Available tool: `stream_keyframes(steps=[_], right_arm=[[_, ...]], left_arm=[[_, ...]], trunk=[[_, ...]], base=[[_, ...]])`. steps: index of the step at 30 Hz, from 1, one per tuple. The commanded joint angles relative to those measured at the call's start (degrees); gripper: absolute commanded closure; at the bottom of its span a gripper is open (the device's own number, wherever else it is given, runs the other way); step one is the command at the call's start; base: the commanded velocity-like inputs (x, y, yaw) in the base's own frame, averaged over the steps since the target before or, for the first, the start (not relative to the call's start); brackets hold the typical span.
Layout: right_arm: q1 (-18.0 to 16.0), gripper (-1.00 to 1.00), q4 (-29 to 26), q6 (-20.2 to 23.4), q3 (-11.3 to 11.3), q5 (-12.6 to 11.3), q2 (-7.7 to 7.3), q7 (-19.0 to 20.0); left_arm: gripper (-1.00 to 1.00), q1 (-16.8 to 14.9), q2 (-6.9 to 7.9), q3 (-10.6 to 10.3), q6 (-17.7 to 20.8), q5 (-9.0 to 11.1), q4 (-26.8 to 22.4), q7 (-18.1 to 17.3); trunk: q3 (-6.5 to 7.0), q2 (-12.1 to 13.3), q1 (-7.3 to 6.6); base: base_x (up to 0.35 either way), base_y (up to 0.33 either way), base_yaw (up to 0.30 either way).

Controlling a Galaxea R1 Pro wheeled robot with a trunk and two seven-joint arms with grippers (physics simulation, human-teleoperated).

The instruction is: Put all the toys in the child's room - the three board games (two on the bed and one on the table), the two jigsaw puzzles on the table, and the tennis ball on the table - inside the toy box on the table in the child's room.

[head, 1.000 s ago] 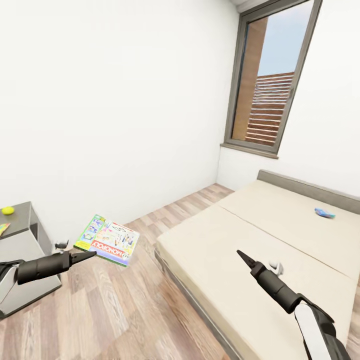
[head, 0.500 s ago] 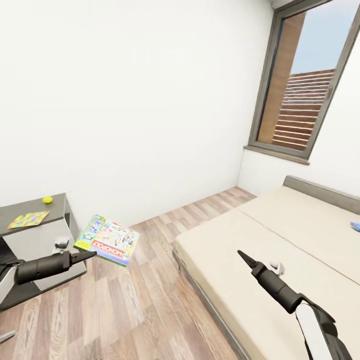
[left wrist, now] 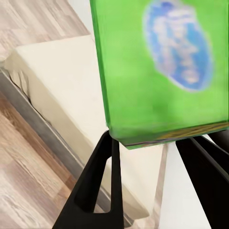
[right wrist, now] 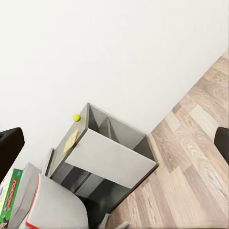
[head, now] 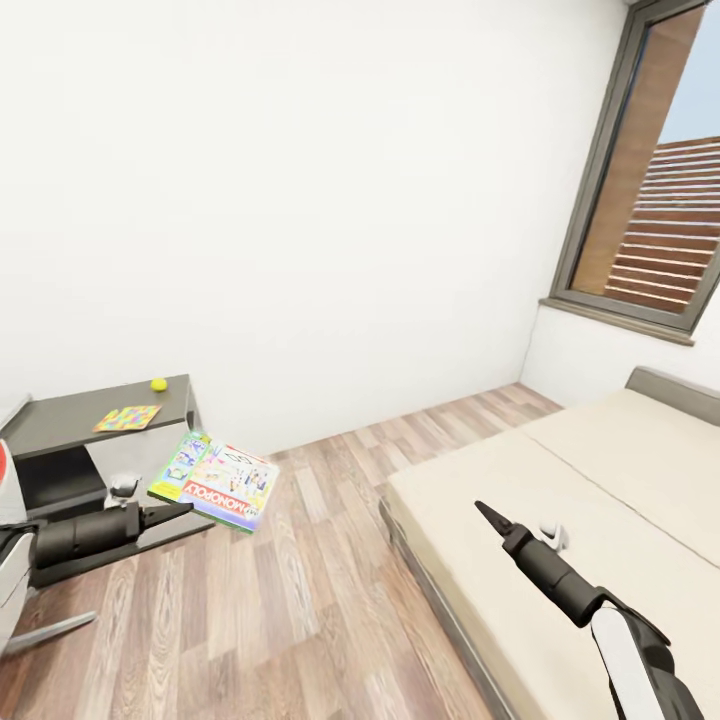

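My left gripper (head: 172,513) is shut on a corner of the green-white Monopoly board game (head: 215,480), holding it above the wood floor. In the left wrist view the box's green underside (left wrist: 162,71) sits between the dark fingers (left wrist: 102,181). A tennis ball (head: 158,384) and a mosaic jigsaw puzzle (head: 127,417) lie on the table's low dark grey section (head: 60,415); the right wrist view shows the ball (right wrist: 76,117) and the puzzle (right wrist: 71,141) too. My right gripper (head: 482,509) hangs open and empty over the bed (head: 600,480). The toy box is partly in view at the lower left of the right wrist view.
A white wall runs behind the table, and a grey-framed window (head: 650,200) is at the right. Wood-plank floor (head: 300,600) lies between the table and the bed. A red-and-white chair edge (head: 5,470) shows at the far left.
The camera has swung left: the bed and window slid right, and more of the table came into view. Both arms keep their pose, with the Monopoly box still held.
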Motion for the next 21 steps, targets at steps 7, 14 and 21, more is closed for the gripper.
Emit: stream_keyframes(steps=[7,14,21], right_arm=[[-0.04,-1.0,-0.04,0.46,-0.12,-0.38,0.02,0.03],[-0.04,-1.0,-0.04,0.46,-0.1,-0.35,0.19,0.03],[-0.04,-1.0,-0.04,0.46,-0.1,-0.36,0.07,0.03]], left_arm=[[1.0,-0.08,0.0,-0.02,0.45,0.38,-0.03,-0.08],[1.0,-0.08,0.0,0.05,0.45,0.38,-0.05,-0.09],[1.0,-0.08,0.0,0.06,0.45,0.38,-0.02,-0.07]], trunk=[[1.16,2.73,-1.52],[2.41,5.53,-3.06],[3.67,8.34,-4.59]], base=[[0.0,0.0,0.291],[0.0,0.0,0.291],[0.0,0.0,0.291]])
